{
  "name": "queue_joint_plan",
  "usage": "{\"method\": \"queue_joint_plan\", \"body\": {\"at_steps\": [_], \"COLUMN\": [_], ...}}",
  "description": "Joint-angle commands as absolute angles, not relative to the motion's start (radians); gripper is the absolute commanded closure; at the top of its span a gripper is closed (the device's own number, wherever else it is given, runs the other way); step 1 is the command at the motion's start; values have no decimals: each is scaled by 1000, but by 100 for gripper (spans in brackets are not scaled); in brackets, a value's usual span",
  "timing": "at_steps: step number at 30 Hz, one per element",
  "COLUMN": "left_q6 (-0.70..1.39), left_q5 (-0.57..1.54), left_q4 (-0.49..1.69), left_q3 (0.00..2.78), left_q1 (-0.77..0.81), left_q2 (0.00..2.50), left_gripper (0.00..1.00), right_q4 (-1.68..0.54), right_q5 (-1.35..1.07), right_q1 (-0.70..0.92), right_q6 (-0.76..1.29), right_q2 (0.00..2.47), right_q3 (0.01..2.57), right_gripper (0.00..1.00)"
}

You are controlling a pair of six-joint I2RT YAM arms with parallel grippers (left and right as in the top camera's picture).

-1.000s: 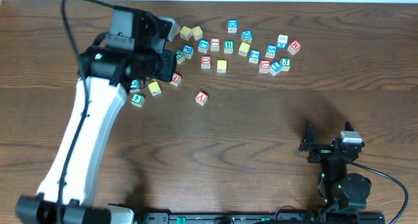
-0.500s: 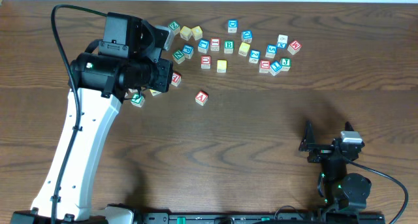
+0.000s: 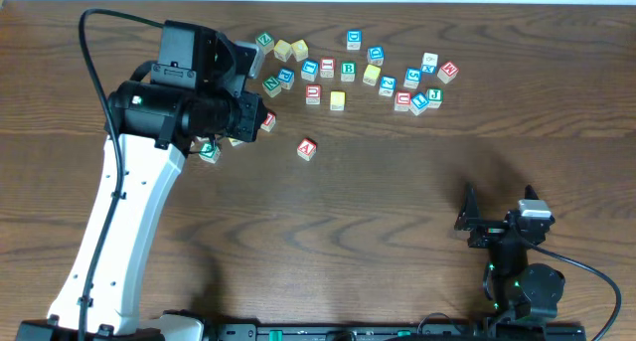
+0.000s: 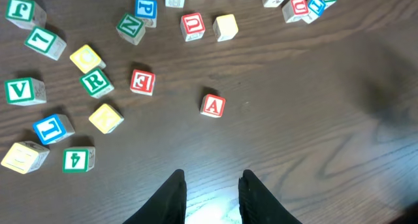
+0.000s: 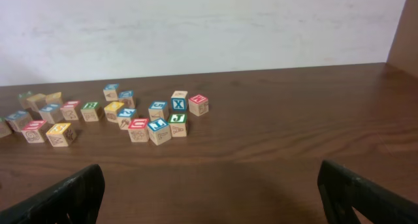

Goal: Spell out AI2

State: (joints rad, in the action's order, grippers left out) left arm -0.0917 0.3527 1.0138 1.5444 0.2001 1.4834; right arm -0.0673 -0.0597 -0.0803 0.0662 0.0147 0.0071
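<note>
Left pincer (image 4: 212, 177) is seen slightly parted and empty, near the A cube (image 4: 212, 106), not touching. Right pincer (image 5: 210, 175) is spread wide, empty.

You had the small wooden cube with the red-framed red "A" (image 3: 307, 149) lying letter-up, alone, just below the other scattered cubes (image 3: 348, 70). The "I" and "2" cubes couldn't be picked out.
</note>
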Motion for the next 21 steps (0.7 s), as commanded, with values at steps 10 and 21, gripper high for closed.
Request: {"method": "queue_joint_plan", "body": {"at_steps": [10, 21], "left_q6": [-93, -160], "left_q5": [347, 345], "left_q4": [1013, 959], "left_q3": [1524, 1524], "left_q1": [198, 197], "left_q2": [1568, 1582], "left_gripper": [72, 72], "right_q4": [-10, 35], "right_q5": [-263, -476], "right_q1": [-81, -81], "right_q6": [65, 83], "right_q2": [9, 371], "right_q3": [6, 351], "right_gripper": [1, 1]}}
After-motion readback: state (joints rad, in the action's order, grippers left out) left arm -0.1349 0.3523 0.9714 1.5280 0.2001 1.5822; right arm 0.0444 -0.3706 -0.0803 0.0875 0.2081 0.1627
